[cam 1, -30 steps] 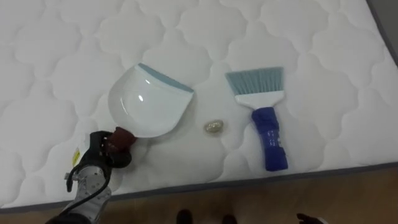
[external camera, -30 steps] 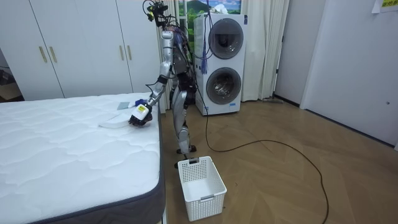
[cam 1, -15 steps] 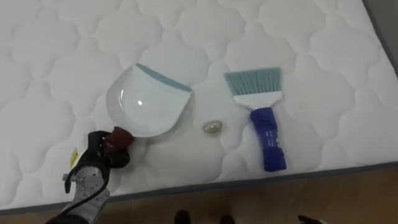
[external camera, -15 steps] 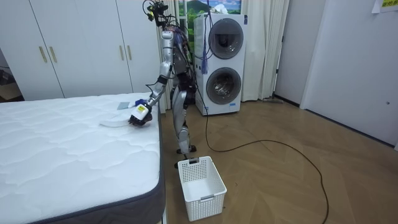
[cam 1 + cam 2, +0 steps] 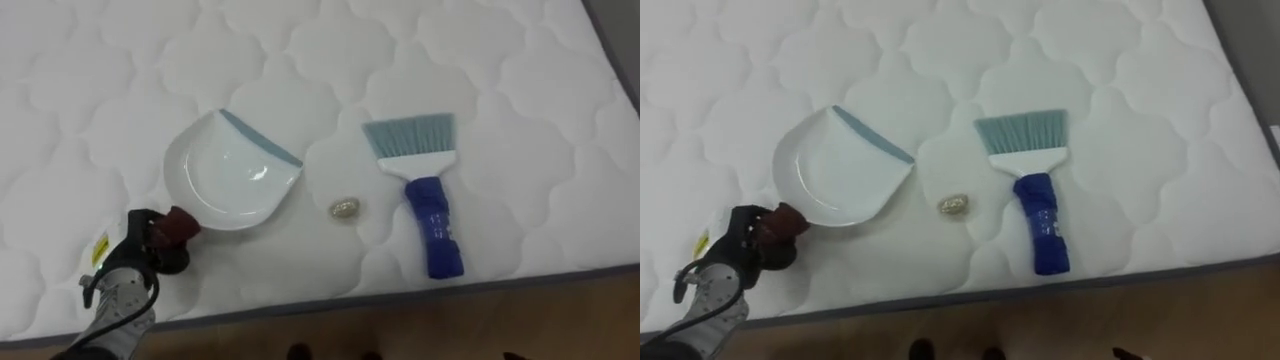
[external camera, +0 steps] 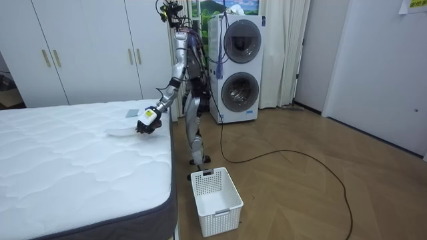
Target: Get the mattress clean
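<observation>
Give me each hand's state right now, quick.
Left hand: shut on the dark red handle of the dustpan.
Right hand: cannot be told.

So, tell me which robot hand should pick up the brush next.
Right. The left robot hand holds the dustpan by its handle; the brush lies free on the mattress on the robot's right side.
</observation>
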